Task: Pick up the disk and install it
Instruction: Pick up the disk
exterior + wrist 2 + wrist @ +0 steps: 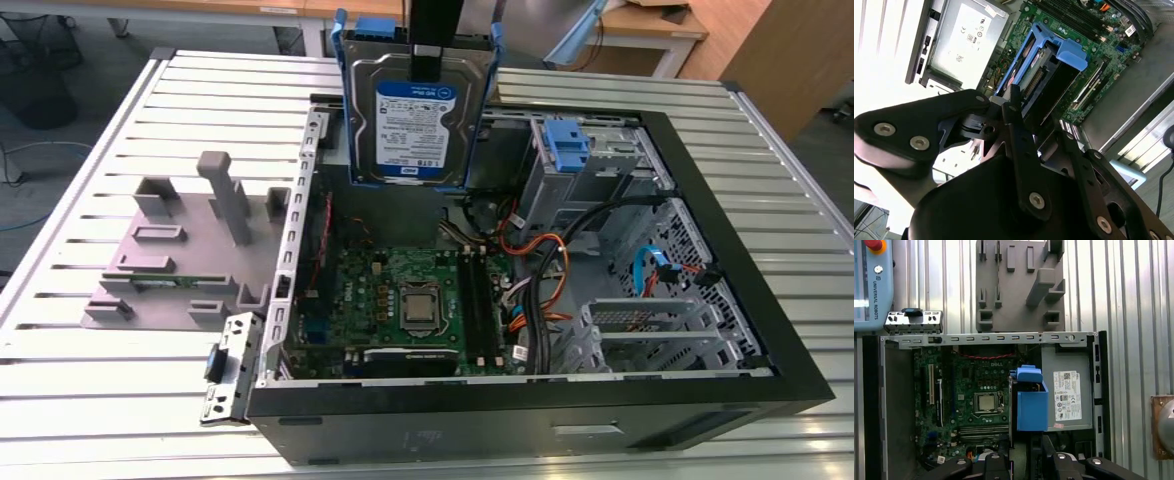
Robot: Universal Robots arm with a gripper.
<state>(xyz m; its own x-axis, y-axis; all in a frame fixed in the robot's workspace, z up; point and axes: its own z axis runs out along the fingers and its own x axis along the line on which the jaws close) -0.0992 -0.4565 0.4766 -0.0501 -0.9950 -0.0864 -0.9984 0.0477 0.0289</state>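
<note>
Above the case, blue-railed silver disk

The flat silver metal disk carries a glossy white-and-blue paper label and smooth blue plastic rails, the black computer case is matt painted metal, the ribbed silver table is satin metal, and the grey moulded fixture is matt plastic.

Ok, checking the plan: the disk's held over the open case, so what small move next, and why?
Probably shift toward the drive cage at the exterior view's right: the gripper holds the disk above the motherboard, not the cage.
</note>
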